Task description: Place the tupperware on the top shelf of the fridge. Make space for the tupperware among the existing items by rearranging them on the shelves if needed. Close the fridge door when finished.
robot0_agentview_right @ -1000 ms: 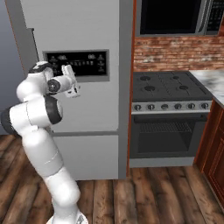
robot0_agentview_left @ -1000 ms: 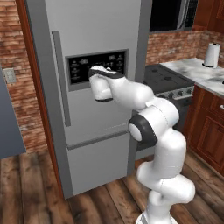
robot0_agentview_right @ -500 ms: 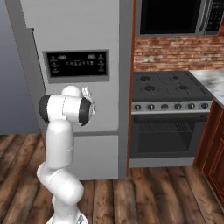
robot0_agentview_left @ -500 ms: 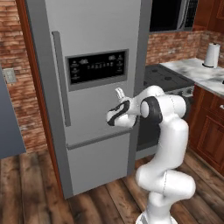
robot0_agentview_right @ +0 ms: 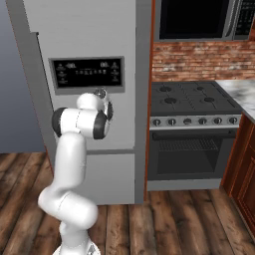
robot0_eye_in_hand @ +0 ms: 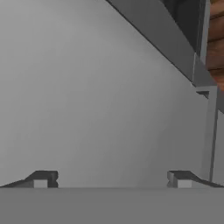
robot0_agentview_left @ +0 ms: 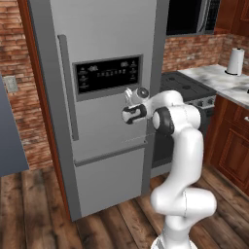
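Right of the jaws stands a black stove, a microwave above it; beyond, a paper towel roll.

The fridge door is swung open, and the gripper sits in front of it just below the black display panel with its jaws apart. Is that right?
Not quite. The fridge door is shut, flush with the fridge front, as the left base view shows. The rest holds: the gripper sits in front of it just below the black display panel, and the hand view shows its jaws apart.
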You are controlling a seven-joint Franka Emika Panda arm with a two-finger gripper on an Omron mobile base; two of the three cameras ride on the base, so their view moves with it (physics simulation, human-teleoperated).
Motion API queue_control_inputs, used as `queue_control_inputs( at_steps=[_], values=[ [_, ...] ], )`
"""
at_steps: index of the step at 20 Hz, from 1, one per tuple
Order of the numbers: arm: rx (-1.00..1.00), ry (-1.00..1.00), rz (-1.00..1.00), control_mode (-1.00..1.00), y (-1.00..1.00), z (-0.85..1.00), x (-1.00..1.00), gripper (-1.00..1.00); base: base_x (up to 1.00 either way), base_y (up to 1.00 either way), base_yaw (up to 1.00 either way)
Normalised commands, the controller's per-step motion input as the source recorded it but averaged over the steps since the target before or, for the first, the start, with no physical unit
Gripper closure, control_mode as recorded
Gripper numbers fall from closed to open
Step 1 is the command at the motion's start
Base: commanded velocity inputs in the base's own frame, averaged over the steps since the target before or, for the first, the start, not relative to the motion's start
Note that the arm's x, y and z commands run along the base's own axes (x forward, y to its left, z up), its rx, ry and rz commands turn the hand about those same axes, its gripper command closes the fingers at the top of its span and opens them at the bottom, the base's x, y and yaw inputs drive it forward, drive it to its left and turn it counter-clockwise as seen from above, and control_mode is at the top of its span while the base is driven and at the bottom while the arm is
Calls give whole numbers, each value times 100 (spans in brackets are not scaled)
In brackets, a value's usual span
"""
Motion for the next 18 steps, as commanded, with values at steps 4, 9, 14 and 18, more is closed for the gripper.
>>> queue_control_inputs(
  at_steps=[4,9,14,18],
  values=[
    [3,47,4,-100,14,12,100,-100,0,0,0],
    [12,34,11,-100,11,-18,100,-100,0,0,0],
    [14,24,13,-100,7,-29,100,-100,0,0,0],
    [13,21,9,-100,0,-1,90,-100,0,0,0]
  ],
)
